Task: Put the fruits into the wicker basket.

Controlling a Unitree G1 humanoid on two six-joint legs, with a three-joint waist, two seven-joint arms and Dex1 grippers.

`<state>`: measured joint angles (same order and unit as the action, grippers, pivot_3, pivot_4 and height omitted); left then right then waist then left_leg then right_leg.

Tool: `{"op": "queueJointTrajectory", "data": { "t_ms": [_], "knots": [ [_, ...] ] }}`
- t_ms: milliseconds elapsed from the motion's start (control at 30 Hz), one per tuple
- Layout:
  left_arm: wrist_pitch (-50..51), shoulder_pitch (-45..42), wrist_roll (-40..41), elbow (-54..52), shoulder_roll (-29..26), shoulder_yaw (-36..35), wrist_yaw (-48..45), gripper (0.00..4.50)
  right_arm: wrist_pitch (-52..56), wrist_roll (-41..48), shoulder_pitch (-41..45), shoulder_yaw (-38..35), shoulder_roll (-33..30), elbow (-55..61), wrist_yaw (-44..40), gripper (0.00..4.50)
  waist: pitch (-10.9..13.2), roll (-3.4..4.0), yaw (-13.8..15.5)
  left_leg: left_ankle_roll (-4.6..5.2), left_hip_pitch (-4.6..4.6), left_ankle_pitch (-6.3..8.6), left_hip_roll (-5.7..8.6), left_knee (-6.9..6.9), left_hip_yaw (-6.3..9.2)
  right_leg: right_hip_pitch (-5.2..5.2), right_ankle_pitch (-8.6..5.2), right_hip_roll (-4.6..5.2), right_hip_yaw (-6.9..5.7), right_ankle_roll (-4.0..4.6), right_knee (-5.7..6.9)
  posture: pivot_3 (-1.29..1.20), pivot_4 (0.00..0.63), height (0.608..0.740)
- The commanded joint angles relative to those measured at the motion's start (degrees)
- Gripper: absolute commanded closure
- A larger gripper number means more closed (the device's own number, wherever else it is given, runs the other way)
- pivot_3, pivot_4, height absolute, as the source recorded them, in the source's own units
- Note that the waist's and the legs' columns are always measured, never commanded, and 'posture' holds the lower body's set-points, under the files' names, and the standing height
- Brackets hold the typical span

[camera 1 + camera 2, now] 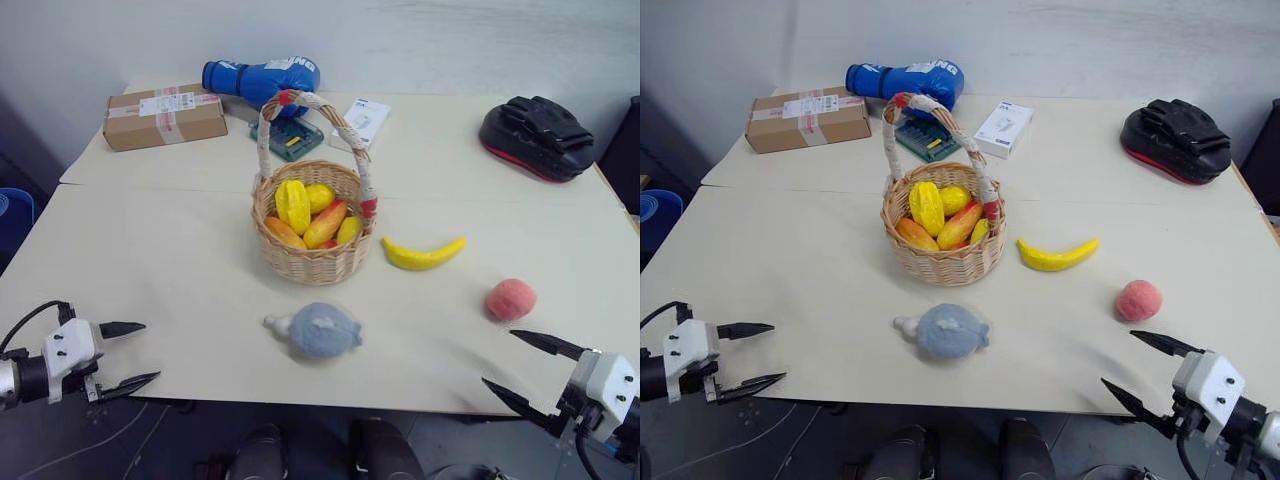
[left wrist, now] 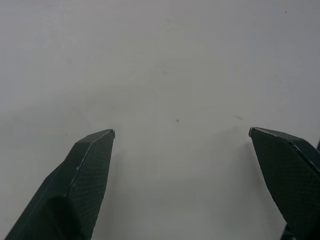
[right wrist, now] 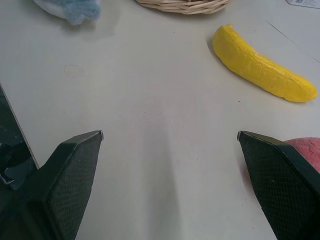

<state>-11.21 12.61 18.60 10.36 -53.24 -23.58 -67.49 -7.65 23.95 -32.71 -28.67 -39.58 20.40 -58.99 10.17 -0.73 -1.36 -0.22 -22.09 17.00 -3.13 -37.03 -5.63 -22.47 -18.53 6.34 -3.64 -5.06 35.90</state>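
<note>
1. My left gripper [image 1: 128, 354] sits at the near left edge of the tabletop [image 1: 150, 260], jaws spread wide, nothing between them. In its wrist view there is bare tabletop ahead of the fingertips [image 2: 102, 137].
2. My right gripper [image 1: 522, 364] sits at the near right edge, jaws equally wide and empty. Judgement: both are parked open and low as a ready pose for a first reach.
3. The wicker basket [image 1: 312, 262] stands mid-tabletop, handle upright. It already holds several yellow and orange-red fruits [image 1: 310, 215], so part of the job looks done.
4. Two fruits lie outside: the banana [image 1: 423, 253] just beside the basket on its right, and the peach [image 1: 510, 299] further right and nearer me.
5. Relative to the right gripper: the peach lies just ahead, close to its right finger in the wrist view [image 3: 305, 150]; the banana [image 3: 262, 65] is beyond, toward the basket.
6. The grey-blue plush toy [image 1: 318, 330] lies in front of the basket; not a fruit, leave it.
7. Judgement: peach is the right gripper's natural first target.
</note>
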Motion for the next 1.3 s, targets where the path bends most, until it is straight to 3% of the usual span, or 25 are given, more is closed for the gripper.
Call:
{"op": "queueJointTrajectory", "data": {
  "t_ms": [33, 400, 500, 567, 633, 733, 867, 1000, 1300],
  "knots": [
    [-1.7, -1.4, -0.2, 1.6, 0.3, 0.1, 0.1, 0.00, -1.9, -0.4, -0.2, 0.6, 1.2, 0.3, 0.2, 0.06, 0.0, 0.00, 0.0, 0.00, 0.00, 0.00, 0.00, 0.00, 0.00, 0.00, 0.00, -0.01, -0.03, 0.00, 0.00, 0.00, 0.150, 0.740],
    [1.9, -8.0, 3.1, 1.8, 1.8, 3.4, -1.5, 0.00, -6.4, -0.2, 2.2, 1.1, 2.0, -3.8, -0.2, 0.06, 0.0, -0.05, -0.1, 0.00, 0.03, -0.01, -0.01, -0.07, -0.09, 0.00, 0.04, -0.11, -0.24, -0.07, 0.07, 0.00, 0.150, 0.740],
    [9.1, -5.1, 9.2, -11.5, 0.2, 5.3, -5.9, 0.00, 0.8, 7.1, 5.3, 3.0, -0.1, 5.5, 0.5, 0.06, 0.0, -0.04, -0.2, 0.00, 0.02, -0.01, -0.03, -0.09, -0.09, 0.00, 0.05, -0.12, -0.21, -0.09, 0.10, 0.00, 0.150, 0.740],
    [21.7, -5.0, 16.9, -18.4, -2.7, 6.3, -7.5, 0.00, 8.4, 9.9, 8.7, 8.1, -3.3, 11.6, 0.8, 0.06, 0.0, -0.06, -0.5, -0.03, 0.04, 0.00, -0.12, -0.09, -0.14, 0.00, 0.05, -0.14, -0.09, -0.09, 0.12, 0.00, 0.150, 0.740],
    [29.2, -7.6, 21.8, -20.4, -2.6, 6.6, -6.2, 0.00, 16.3, 9.2, 12.9, 14.1, -6.3, 15.3, 3.2, 0.06, 0.0, -0.06, -0.4, -0.08, 0.07, -0.03, -0.24, -0.17, -0.13, 0.00, 0.05, -0.25, 0.05, -0.09, 0.18, 0.00, 0.150, 0.740],
    [31.0, -9.4, 20.8, -20.5, -2.6, 8.3, -6.9, 0.00, 27.1, 7.6, 22.4, 23.3, -7.2, 17.7, 8.4, 0.06, 0.0, 0.02, -0.2, -0.23, 0.14, -0.07, -0.35, -0.15, -0.05, 0.01, 0.00, -0.48, 0.17, 0.01, 0.22, 0.00, 0.150, 0.740],
    [29.9, -12.7, 18.8, -20.6, -0.6, 9.8, -5.6, 0.00, 40.8, 6.3, 37.8, 35.1, -1.1, 14.0, 16.2, 0.06, 0.0, -0.02, -0.2, -0.37, 0.05, -0.08, -0.47, -0.20, -0.08, -0.14, -0.04, -0.81, 0.10, 0.11, 0.29, 0.00, 0.150, 0.740],
    [30.4, -12.5, 16.0, -21.2, -1.3, 11.4, -5.2, 0.00, 39.8, 0.8, 47.1, 43.9, 6.7, 4.6, 16.5, 0.06, -0.1, -0.11, -0.2, -0.44, -0.07, -0.04, -0.50, -0.33, -0.11, -0.29, -0.10, -1.00, 0.01, 0.22, 0.43, 0.00, 0.150, 0.740],
    [26.2, -13.2, 13.5, -20.4, 2.9, 14.0, -6.4, 0.00, 41.6, -0.4, 58.4, 51.8, 14.8, -12.8, 6.6, 0.06, -0.1, -0.12, -0.3, -0.30, -0.11, 0.02, -0.54, -0.52, -0.38, -0.46, -0.11, -1.00, 0.12, 0.23, 0.71, 0.00, 0.150, 0.740]
  ]
}}
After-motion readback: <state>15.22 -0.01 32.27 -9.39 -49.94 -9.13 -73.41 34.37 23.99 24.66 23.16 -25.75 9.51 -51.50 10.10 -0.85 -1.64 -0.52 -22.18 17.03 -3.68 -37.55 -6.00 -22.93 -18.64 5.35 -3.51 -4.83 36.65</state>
